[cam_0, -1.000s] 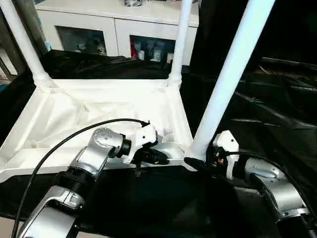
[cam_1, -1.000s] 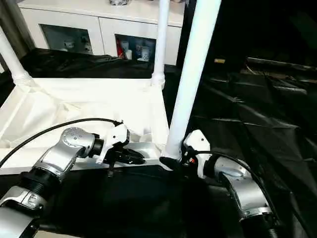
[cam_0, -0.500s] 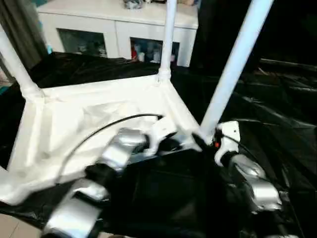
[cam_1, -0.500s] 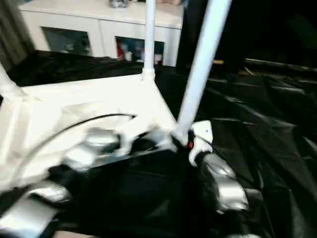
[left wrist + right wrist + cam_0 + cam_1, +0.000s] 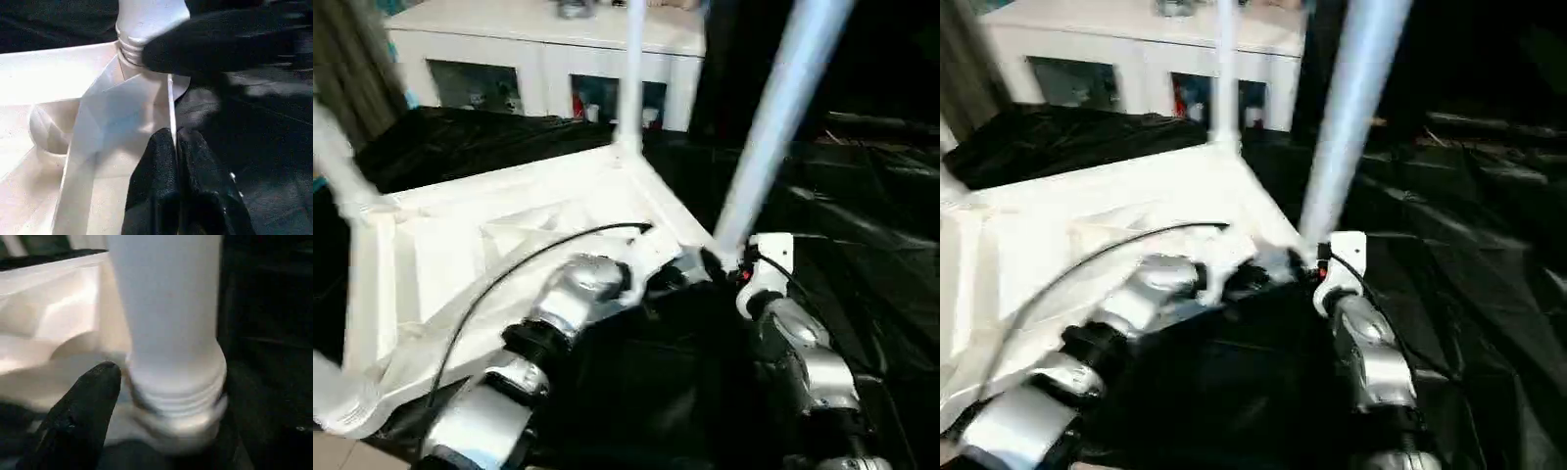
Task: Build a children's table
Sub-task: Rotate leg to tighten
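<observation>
The white children's table lies upside down, its ribbed underside (image 5: 460,245) facing up on the black cloth. Legs stand in the near right corner (image 5: 773,127), the far corner (image 5: 631,69) and the left corner (image 5: 337,166). My left gripper (image 5: 174,144) is shut on the thin rim beside the near right corner; it is also in the left eye view (image 5: 671,277). My right gripper (image 5: 720,266) is at the threaded base of the near right leg (image 5: 166,308), with one black finger (image 5: 83,411) beside it.
The black-draped table (image 5: 862,225) spreads to the right and in front of the white top. Behind it stands a white cabinet with glass doors (image 5: 509,59). A black cable (image 5: 509,269) arcs over my left forearm.
The white table has turned counterclockwise on the cloth: its near right corner went farther away and its left side came nearer. Both grippers moved along with that corner.
</observation>
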`<state>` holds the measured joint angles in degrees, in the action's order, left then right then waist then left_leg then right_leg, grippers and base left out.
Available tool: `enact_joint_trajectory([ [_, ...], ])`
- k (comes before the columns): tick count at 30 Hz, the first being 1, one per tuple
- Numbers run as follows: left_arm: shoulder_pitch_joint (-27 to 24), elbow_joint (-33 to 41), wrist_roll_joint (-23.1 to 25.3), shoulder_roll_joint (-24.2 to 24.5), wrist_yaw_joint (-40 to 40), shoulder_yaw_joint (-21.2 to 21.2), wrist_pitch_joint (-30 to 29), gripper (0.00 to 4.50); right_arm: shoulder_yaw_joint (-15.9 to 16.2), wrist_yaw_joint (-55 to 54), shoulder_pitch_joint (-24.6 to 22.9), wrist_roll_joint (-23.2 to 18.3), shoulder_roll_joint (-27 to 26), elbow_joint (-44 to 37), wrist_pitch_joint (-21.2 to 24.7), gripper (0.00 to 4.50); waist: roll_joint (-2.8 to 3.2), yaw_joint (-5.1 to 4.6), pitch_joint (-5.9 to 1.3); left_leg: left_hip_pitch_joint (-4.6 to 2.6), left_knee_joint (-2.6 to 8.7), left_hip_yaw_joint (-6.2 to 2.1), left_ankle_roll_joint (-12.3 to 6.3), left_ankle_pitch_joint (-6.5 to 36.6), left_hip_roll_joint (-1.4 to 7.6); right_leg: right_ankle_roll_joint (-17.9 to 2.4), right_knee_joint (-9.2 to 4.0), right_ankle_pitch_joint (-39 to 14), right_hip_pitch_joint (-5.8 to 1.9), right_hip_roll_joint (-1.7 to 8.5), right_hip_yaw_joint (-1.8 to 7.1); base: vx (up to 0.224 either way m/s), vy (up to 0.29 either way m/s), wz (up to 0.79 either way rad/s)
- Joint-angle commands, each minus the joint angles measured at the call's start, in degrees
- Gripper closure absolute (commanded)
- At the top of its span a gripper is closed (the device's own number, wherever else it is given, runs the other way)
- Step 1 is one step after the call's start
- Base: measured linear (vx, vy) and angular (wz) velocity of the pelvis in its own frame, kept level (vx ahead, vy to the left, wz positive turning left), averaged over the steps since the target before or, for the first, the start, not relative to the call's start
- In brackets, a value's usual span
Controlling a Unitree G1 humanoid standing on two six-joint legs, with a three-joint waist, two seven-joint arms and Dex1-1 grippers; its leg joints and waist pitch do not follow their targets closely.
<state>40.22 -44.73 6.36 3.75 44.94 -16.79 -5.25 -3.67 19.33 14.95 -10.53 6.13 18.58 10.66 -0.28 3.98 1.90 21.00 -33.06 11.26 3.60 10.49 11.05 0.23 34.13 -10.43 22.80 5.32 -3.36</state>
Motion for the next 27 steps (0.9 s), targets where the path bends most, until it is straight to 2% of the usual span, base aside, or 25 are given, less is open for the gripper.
enact_joint_trajectory([
  [1, -1.64, 0.19, -1.87, 0.04, 1.77, 0.81, 2.52, 4.50, 3.05, 4.79, -0.49, -1.24, 0.65, -2.05, 1.69, 0.56, -0.81, -0.04, -2.85, 0.01, 3.86, -1.08, -3.16, 11.98, 1.70, -8.95, -4.56, -13.36, -2.87, 2.91, 2.06, 0.000, 0.000, 0.00],
  [3, -2.49, 1.19, -2.58, 1.79, 5.32, 0.75, 3.73, 4.50, 4.97, 11.45, -2.72, -1.74, 5.18, -5.41, 2.58, 0.56, -0.88, -0.10, -2.85, -0.14, 3.69, -0.99, -3.74, 11.80, 1.82, -9.24, -4.62, -13.65, -2.88, 2.97, 2.11, 0.000, 0.000, 0.00],
  [4, -2.82, 1.63, -3.22, 2.60, 7.32, 0.82, 4.14, 4.50, 5.83, 14.04, -3.58, -1.45, 7.41, -6.48, 2.73, 0.56, -0.83, -0.22, -2.80, 0.01, 3.70, -0.98, -4.18, 11.79, 1.81, -9.40, -4.69, -14.23, -2.79, 2.99, 2.05, 0.000, 0.000, 0.00],
  [5, -2.92, 1.78, -3.37, 2.80, 7.80, 0.82, 4.19, 4.50, 5.93, 14.61, -3.77, -1.48, 7.86, -6.73, 2.80, 0.56, -0.90, -0.18, -2.74, -0.05, 3.65, -0.88, -4.24, 11.74, 1.78, -9.19, -4.78, -15.36, -2.68, 2.95, 2.07, 0.000, 0.000, 0.00],
  [7, -4.08, 3.75, -5.21, 5.27, 13.87, 0.61, 4.79, 4.50, 6.11, 20.55, -5.61, -2.58, 12.27, -9.35, 3.44, 0.56, -1.50, -0.22, -2.72, 0.02, 3.69, -0.90, -4.70, 11.84, 1.93, -8.88, -4.91, -17.17, -2.62, 3.03, 2.06, 0.000, 0.000, 0.00],
  [9, -4.96, 5.26, -6.06, 7.07, 17.96, 0.20, 4.82, 4.50, 5.32, 23.78, -6.06, -4.23, 14.15, -10.59, 3.59, 0.56, -1.24, 0.01, -2.71, -0.15, 3.73, -0.97, -4.78, 12.05, 2.06, -9.03, -4.89, -17.92, -2.59, 3.22, 2.08, 0.000, 0.000, 0.00],
  [10, -5.32, 5.82, -6.18, 7.78, 19.39, 0.00, 4.68, 4.50, 5.12, 24.76, -5.96, -4.69, 14.84, -10.72, 3.51, 0.56, -1.21, -0.12, -2.74, 0.01, 3.76, -1.04, -4.90, 11.51, 2.16, -9.57, -4.64, -16.67, -2.57, 3.21, 2.11, 0.000, 0.000, 0.00],
  [11, -5.45, 6.06, -6.21, 8.06, 19.98, -0.08, 4.61, 4.50, 5.05, 25.14, -5.88, -4.87, 15.15, -10.75, 3.48, 0.56, -1.17, -0.19, -2.68, -0.22, 3.78, -0.91, -4.86, 11.67, 2.19, -10.03, -4.67, -16.30, -2.23, 3.01, 2.07, 0.000, 0.000, 0.00],
  [13, -6.43, 8.02, -7.39, 9.33, 23.94, -0.58, 3.82, 4.50, 5.96, 27.73, -5.42, -4.62, 17.05, -10.80, 2.93, 0.56, -1.12, -0.19, -2.67, -0.22, 3.77, -0.90, -4.58, 11.65, 2.23, -10.90, -4.46, -15.35, -2.31, 3.09, 2.09, 0.000, 0.000, 0.00],
  [14, -6.53, 8.23, -7.45, 9.48, 24.31, -0.67, 3.91, 4.50, 6.06, 28.15, -5.32, -4.66, 17.27, -10.77, 2.92, 0.56, -1.46, -0.18, -2.71, -0.25, 3.78, -0.89, -4.55, 11.56, 2.34, -11.00, -4.41, -15.13, -2.33, 3.11, 2.09, 0.000, 0.000, 0.00],
  [15, -6.59, 8.36, -7.47, 9.63, 24.61, -0.76, 4.12, 4.50, 6.17, 28.61, -5.24, -4.81, 17.55, -10.80, 3.01, 0.56, -1.37, -0.12, -2.69, -0.32, 3.76, -0.88, -4.57, 11.58, 2.37, -11.21, -4.33, -14.85, -2.27, 3.12, 2.11, 0.000, 0.000, 0.00],
  [16, -6.80, 8.84, -7.78, 9.87, 25.27, -0.75, 3.71, 4.50, 6.89, 30.05, -5.04, -4.63, 18.19, -10.81, 3.05, 0.56, -1.57, -0.06, -2.68, -0.33, 3.69, -0.76, -4.65, 11.38, 2.32, -11.22, -4.34, -14.61, -2.23, 3.10, 2.14, 0.000, 0.000, 0.00],
  [18, -6.99, 9.44, -8.01, 10.10, 25.91, -0.75, 3.27, 4.50, 7.77, 31.51, -4.82, -4.31, 18.79, -10.70, 3.10, 0.56, -1.42, 0.14, -2.71, -0.29, 3.65, -0.78, -4.66, 11.09, 2.29, -11.19, -4.24, -14.40, -2.30, 3.20, 2.16, 0.000, 0.000, 0.00],
  [19, -7.06, 9.73, -8.14, 10.22, 26.25, -0.76, 3.01, 4.50, 8.18, 32.06, -4.70, -4.14, 19.00, -10.60, 3.11, 0.56, -1.71, 0.20, -2.69, -0.27, 3.65, -0.79, -4.67, 10.94, 2.29, -11.16, -4.16, -14.32, -2.35, 3.19, 2.11, 0.000, 0.000, 0.00],
  [23, -7.39, 10.36, -8.13, 10.59, 26.87, -0.54, 2.65, 4.50, 9.22, 32.61, -4.03, -2.92, 18.78, -9.04, 1.85, 0.56, -1.76, 0.39, -2.65, -0.31, 3.59, -0.73, -4.66, 10.06, 2.30, -11.25, -4.07, -13.79, -2.27, 3.22, 2.16, 0.000, 0.000, 0.00],
  [24, -7.39, 10.36, -8.13, 10.59, 26.87, -0.53, 2.65, 4.50, 9.22, 32.61, -4.02, -2.91, 18.78, -9.03, 1.84, 0.56, -1.94, 0.45, -2.65, -0.34, 3.58, -0.70, -4.61, 10.03, 2.30, -11.20, -4.10, -13.86, -2.26, 3.21, 2.16, 0.000, 0.000, 0.00],
  [25, -7.58, 10.62, -8.13, 10.65, 26.94, -0.44, 2.53, 4.50, 9.37, 32.43, -3.67, -2.67, 18.48, -8.35, 1.38, 0.73, -1.93, 0.53, -2.63, -0.39, 3.58, -0.69, -4.47, 10.15, 2.28, -11.16, -4.10, -14.14, -2.25, 3.23, 2.17, 0.000, 0.000, 0.00],
  [27, -7.68, 10.87, -8.12, 10.69, 26.87, -0.32, 2.33, 4.50, 9.50, 32.28, -3.31, -2.65, 18.23, -7.93, 1.07, 0.73, -1.90, 0.63, -2.68, -0.39, 3.57, -0.72, -4.39, 9.68, 2.32, -11.31, -3.95, -13.39, -2.31, 3.22, 2.18, 0.000, 0.000, 0.00],
])
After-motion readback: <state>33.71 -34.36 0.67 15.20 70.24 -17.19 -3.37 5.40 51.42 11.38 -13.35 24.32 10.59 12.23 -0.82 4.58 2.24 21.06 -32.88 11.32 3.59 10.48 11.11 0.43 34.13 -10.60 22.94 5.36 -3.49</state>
